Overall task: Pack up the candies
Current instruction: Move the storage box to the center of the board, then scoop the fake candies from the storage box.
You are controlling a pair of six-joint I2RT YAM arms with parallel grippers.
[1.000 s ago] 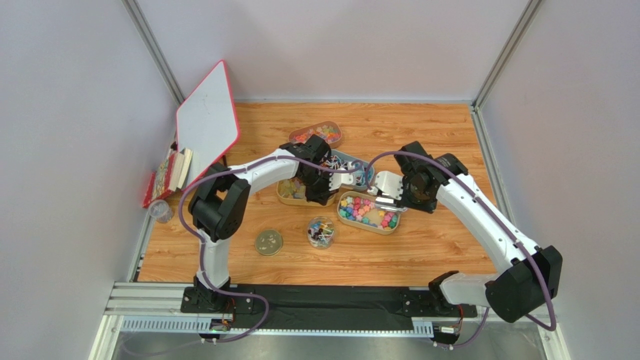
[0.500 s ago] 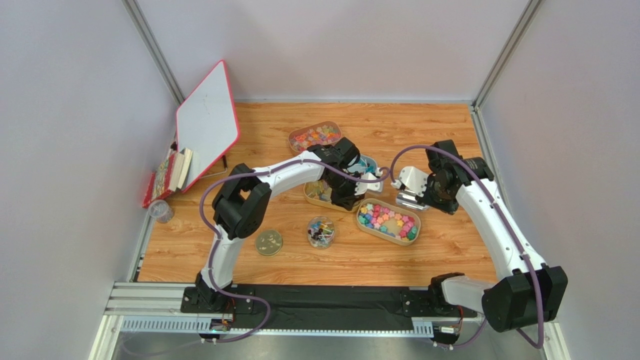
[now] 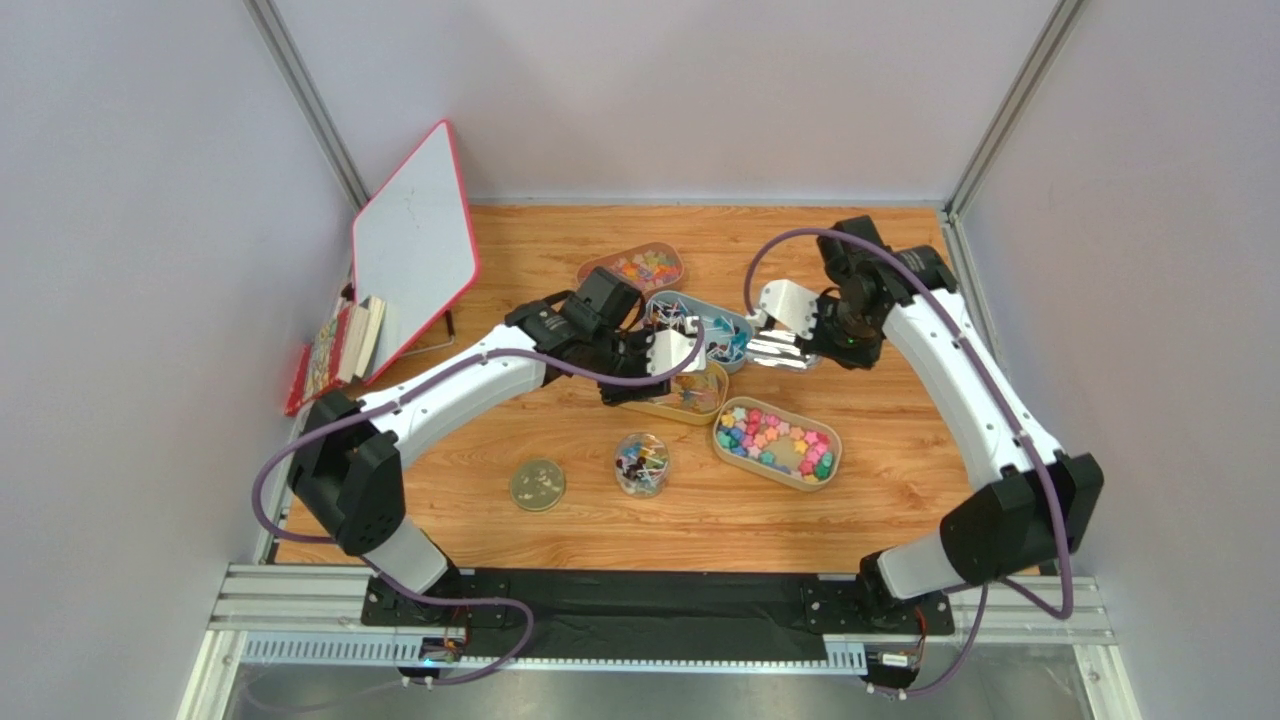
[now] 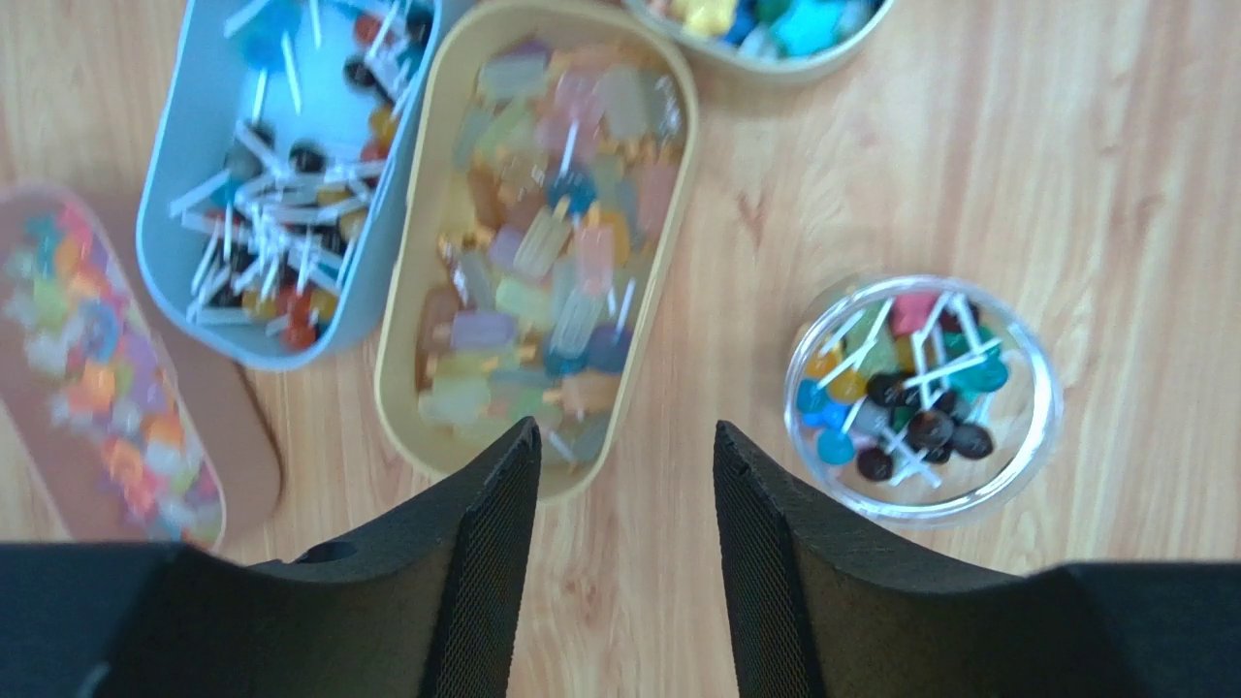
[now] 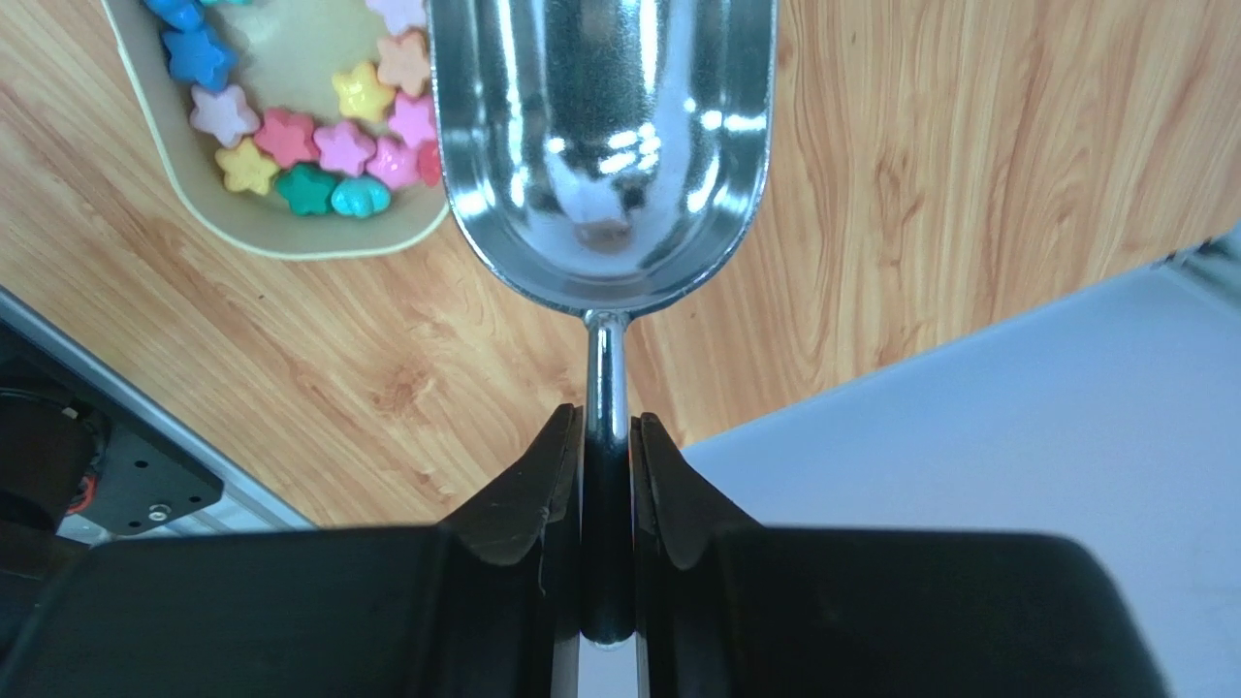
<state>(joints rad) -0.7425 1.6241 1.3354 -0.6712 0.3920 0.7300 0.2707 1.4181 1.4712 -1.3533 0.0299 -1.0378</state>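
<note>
Over the tan oval tray (image 4: 391, 381), we note the left gripper (image 4: 624, 436) with jaws apart and empty; the right gripper (image 5: 605, 422) clamps a shiny metal scoop (image 5: 612, 87) by its thin stem, which could twist under load, spilling candies (image 5: 313, 146).

Under the left claw (image 4: 624, 432), bare wood (image 4: 721, 262) runs between the tan tray (image 4: 391, 381) and the clear jar (image 4: 1043, 381).

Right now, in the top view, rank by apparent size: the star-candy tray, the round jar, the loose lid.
1. Star-candy tray, clearly largest.
2. Round jar and lid: about alike, so unranked.
</note>
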